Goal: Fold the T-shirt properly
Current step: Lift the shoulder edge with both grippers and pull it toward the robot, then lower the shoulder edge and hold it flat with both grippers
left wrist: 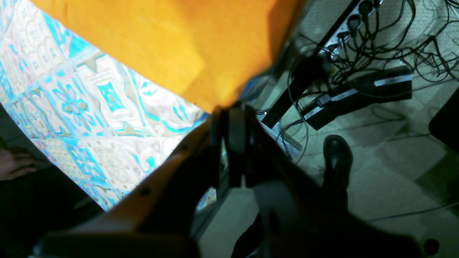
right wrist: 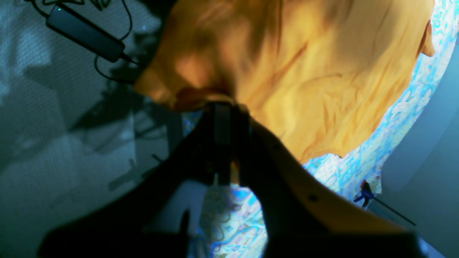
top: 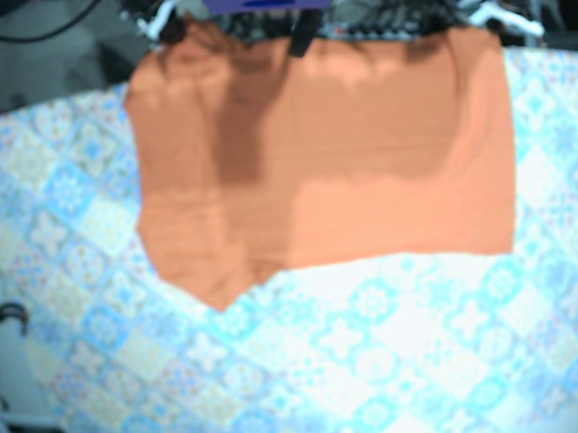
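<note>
Left gripper (left wrist: 231,109) is clamped tight on a corner of the shirt (left wrist: 150,39); right gripper (right wrist: 226,107) is likewise pinched onto its edge. Tablecloth (top: 377,368) is covered by it across the arm-side half, spread mostly flat.

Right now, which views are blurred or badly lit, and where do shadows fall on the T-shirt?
Base view: all softly blurred; a dark shadow band runs down the image-left part of the T-shirt. Left wrist view: the left pincer is an underexposed silhouette, the tablecloth washed out. Right wrist view: the T-shirt is out of focus by the right pincer, shadowed at its top.
</note>
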Motion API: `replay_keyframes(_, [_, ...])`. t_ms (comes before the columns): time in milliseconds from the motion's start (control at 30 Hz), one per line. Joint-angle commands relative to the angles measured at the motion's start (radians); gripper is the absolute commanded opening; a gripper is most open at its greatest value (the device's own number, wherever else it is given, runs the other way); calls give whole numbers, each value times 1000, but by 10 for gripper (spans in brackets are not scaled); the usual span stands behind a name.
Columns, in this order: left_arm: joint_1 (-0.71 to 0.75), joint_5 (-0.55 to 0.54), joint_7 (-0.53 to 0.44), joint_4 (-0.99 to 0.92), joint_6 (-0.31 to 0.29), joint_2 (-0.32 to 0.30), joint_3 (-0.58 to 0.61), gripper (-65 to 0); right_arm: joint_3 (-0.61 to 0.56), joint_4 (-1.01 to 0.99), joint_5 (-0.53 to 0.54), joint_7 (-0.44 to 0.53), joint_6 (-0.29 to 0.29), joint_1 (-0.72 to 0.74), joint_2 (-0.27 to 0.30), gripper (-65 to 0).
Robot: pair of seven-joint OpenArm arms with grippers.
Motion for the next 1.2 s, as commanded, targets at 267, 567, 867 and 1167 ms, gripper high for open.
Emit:
replay_keyframes(267, [-28,-2,-6,9,11,-12,-11,-650,32,124,-5,-47,-6,-2,9,-641])
replay_keyframes(567, [-82,-2,-3,23,11,-12,-22,-650,26,132,-1,-50,-6,78,9,-641])
replay_keyframes(867, [-133,-2,0,23,11,-12,-70,-650,23,127,1,-49,59,208,9,-640])
replay_keyframes(1167, [-174,-2,45,15,8,-12,-88,-650,23,100,111,-47,77,331,9,-640])
